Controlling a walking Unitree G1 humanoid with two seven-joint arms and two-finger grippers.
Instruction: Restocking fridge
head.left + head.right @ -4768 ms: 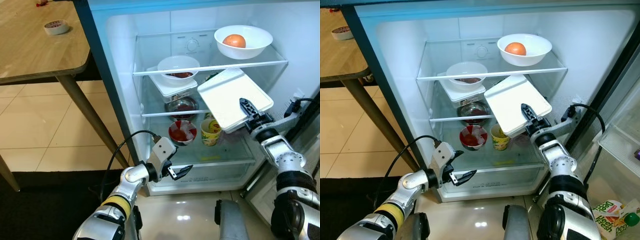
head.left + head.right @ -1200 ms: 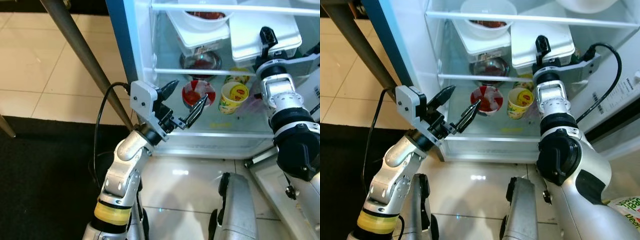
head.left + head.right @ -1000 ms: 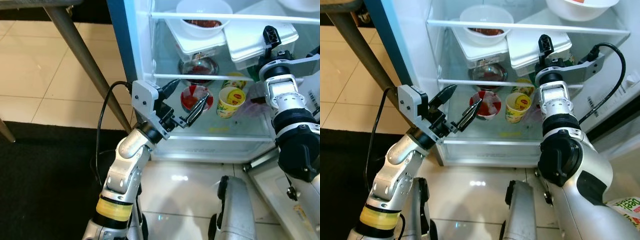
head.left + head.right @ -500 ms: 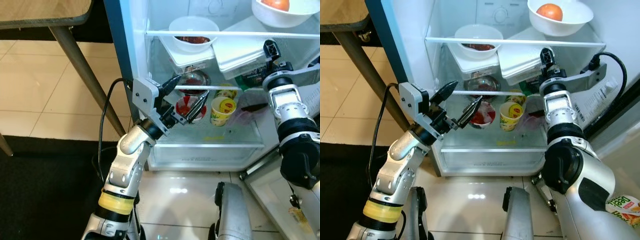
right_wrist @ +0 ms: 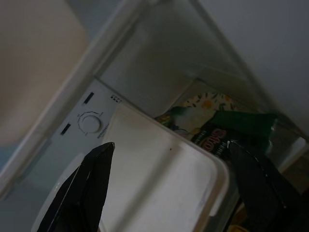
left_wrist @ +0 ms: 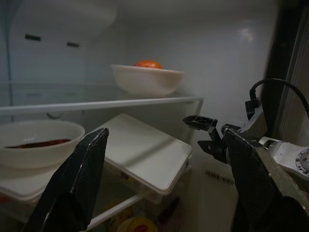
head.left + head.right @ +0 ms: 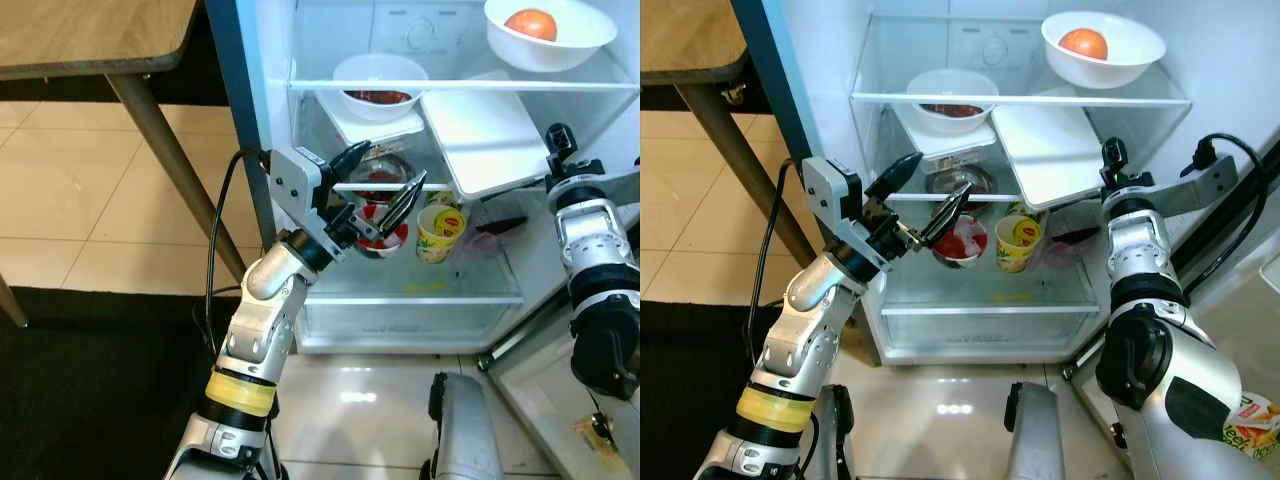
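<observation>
My fridge (image 7: 250,120) stands open on pale tile floor (image 7: 90,215) beside a wooden table (image 7: 90,40). The white container (image 7: 485,140) lies on its middle shelf. Both my left gripper (image 7: 385,195) and right gripper (image 5: 169,188) gape wide, holding nothing.

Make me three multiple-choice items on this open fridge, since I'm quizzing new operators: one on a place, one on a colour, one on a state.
1. Where does the bowl holding the orange fruit stand?
A. top glass shelf
B. bottom of the fridge
C. wooden table

2. What colour is the paper cup at the bottom of the fridge?
A. blue
B. yellow
C. black

3. How do the left gripper's fingers stand?
A. shut on the cup
B. shut on nothing
C. open

Answers:
1. A: the white bowl with the orange fruit sits on the top glass shelf.
2. B: the paper cup is yellow with a red mark.
3. C: the left gripper hangs before the middle shelf, fingers apart and holding nothing.
</observation>
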